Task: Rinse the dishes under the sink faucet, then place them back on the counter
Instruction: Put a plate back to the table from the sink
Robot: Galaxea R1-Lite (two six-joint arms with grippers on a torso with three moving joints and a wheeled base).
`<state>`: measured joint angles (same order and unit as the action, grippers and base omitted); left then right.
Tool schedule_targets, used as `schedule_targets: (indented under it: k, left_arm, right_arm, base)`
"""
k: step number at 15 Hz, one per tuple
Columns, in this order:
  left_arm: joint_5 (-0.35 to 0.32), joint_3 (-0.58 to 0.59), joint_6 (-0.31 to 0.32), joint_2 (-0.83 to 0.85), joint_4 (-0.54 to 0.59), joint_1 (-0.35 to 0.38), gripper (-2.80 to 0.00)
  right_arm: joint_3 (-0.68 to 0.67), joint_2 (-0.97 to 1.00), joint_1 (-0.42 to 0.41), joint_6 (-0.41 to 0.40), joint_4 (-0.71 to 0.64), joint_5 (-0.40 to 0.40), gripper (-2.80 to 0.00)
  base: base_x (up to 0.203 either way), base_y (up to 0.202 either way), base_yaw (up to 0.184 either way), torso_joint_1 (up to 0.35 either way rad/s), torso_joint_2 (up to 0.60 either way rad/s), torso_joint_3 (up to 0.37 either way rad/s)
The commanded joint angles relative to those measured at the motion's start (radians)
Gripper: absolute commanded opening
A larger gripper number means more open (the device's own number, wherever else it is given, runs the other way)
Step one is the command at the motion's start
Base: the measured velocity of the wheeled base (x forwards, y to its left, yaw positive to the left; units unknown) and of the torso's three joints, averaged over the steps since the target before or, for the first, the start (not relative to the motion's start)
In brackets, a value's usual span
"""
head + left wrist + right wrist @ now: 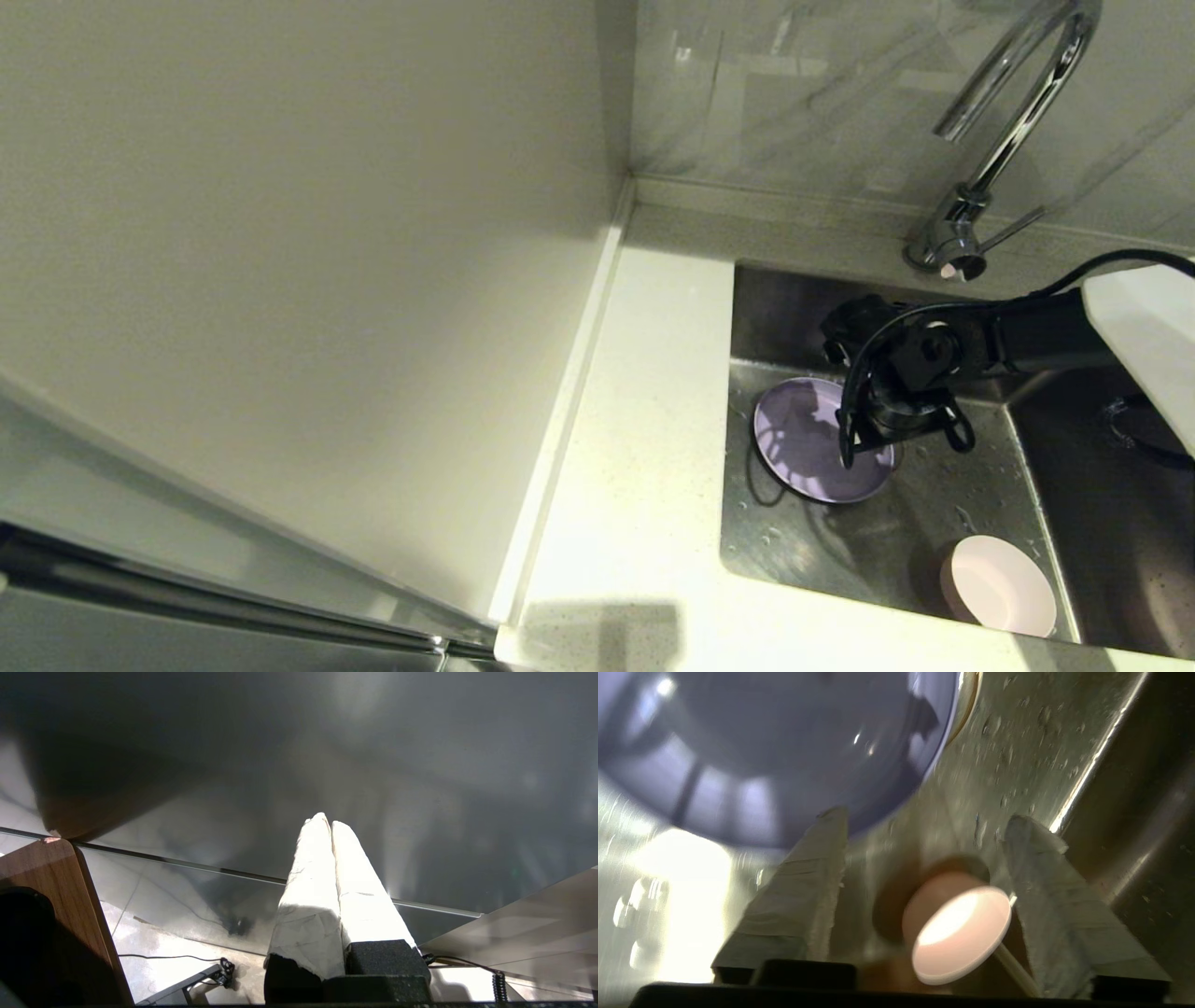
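White speckled counter (pixel 644 448) runs down the centre of the head view, its raised edge strip against a plain pale panel (pixel 299 261) at left; grey marbled wall (pixel 803 93) at upper right. Chrome faucet (pixel 1013 121) arches at top right over the steel sink (pixel 934 495). In the wet basin: lavender plate (pixel 803 448) lies flat at centre right; pink bowl (pixel 1004 583) at lower right, apart from it. Right gripper (pixel 924 826) hovers over the plate's edge, jaws spread wide, holding nothing. Left gripper (pixel 331 823) is parked away from the sink, jaws pressed together, empty.
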<state>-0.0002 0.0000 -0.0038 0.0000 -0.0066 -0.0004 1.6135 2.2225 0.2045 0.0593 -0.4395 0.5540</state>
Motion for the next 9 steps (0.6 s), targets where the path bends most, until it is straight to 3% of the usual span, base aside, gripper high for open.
schedule_targets:
  k: [1,9]
  left_arm:
    - [0.000,0.003,-0.001,0.000,0.000,0.000,-2.80]
    - [0.000,0.003,-0.001,0.000,-0.001,0.000,-2.80]
  right_arm:
    - [0.008,0.074,0.002,0.035,0.062,0.047,0.00]
    - [0.030,0.146,0.001,0.230,0.089,0.183,0.00]
  base:
    - [0.000,0.000,0.000,0.000,0.00,0.000]
    - [0.000,0.000,0.000,0.000,0.00,0.000]
